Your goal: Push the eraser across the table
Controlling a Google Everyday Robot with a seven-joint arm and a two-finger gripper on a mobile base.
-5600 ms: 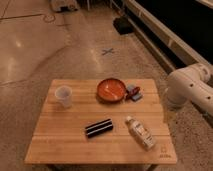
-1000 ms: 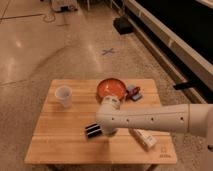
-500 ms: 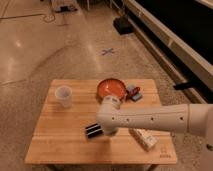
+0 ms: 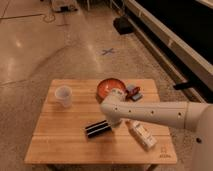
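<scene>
The eraser (image 4: 98, 128), a flat black block with a pale stripe, lies slightly slanted near the middle of the light wooden table (image 4: 60, 137). My white arm reaches in from the right across the table. Its gripper (image 4: 111, 119) is at the eraser's right end, touching it or just above it. The arm's bulk hides the gripper's tip.
A white cup (image 4: 63, 96) stands at the table's back left. An orange bowl (image 4: 106, 88) sits at the back centre, with a small red-and-blue object (image 4: 133, 91) to its right. A white-and-brown bottle (image 4: 142, 134) lies at the front right, under my arm.
Since 5.6 s ago my arm has swung from the table's right side over to the eraser. In the last second my arm has shifted slightly, and the eraser stays in about the same place.
</scene>
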